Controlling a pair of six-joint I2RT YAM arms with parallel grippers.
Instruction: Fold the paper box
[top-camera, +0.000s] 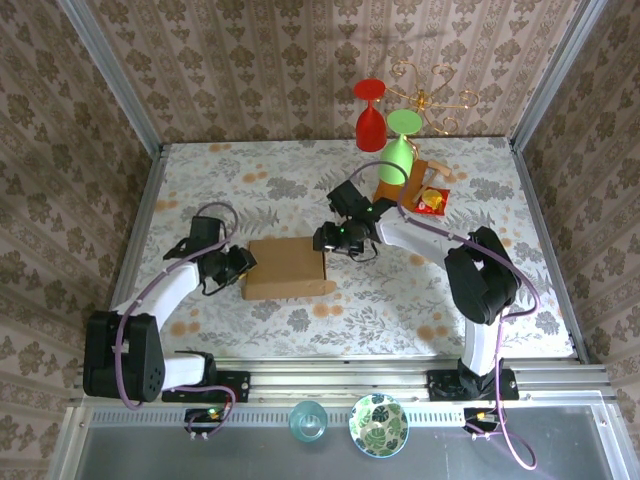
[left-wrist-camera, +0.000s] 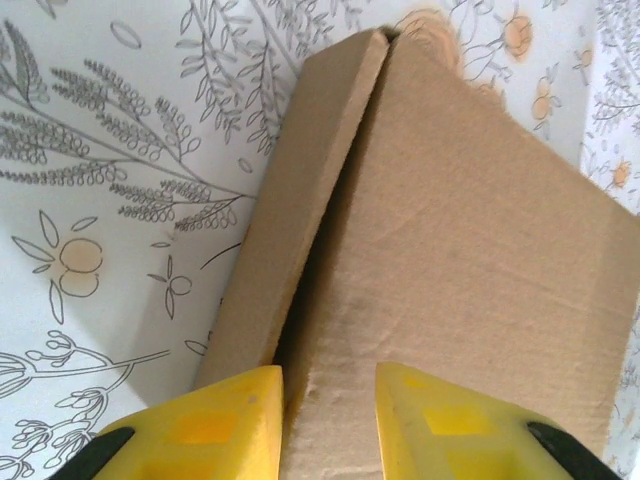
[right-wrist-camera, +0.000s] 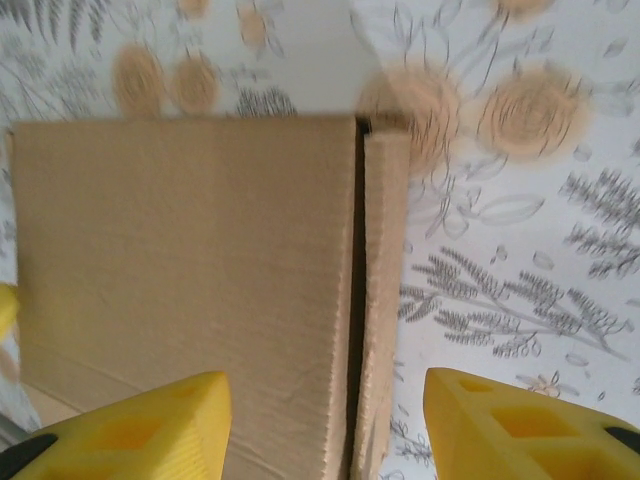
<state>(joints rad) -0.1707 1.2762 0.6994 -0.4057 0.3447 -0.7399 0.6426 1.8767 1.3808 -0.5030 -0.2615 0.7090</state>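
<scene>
1. The paper box (top-camera: 285, 268) lies near the middle of the table (top-camera: 420, 300), on the flowered cloth, between the 2 arms. From above it reads as a flat brown rectangle, with a narrow strip of cardboard jutting out at its near right corner.

2. The left gripper (top-camera: 242, 262) sits at the box's left end. In the left wrist view its 2 yellow fingers (left-wrist-camera: 225, 420) stand a moderate gap apart, and the gripper (left-wrist-camera: 325, 385) straddles the seam where a long side panel meets the broad top panel of the box (left-wrist-camera: 460, 250). A dark slit runs along that seam. I cannot tell whether either finger touches the cardboard.

3. The right gripper (top-camera: 326, 240) sits at the box's far right corner. In the right wrist view it (right-wrist-camera: 325, 400) is spread wide, its fingers (right-wrist-camera: 150, 430) well apart either side of a narrow side panel that stands beside the broad panel of the box (right-wrist-camera: 190, 260). Nothing is clamped between them.

4. At the far side of the table a green glass (top-camera: 400, 150) rests on a small wooden stand (top-camera: 415, 182), well apart from the box; a red glass (top-camera: 370, 115) shows just behind it.

5. A patterned bowl (top-camera: 378, 424) and a blue glass (top-camera: 308, 421) stand side by side on the near ledge, in front of the arm bases.
</scene>
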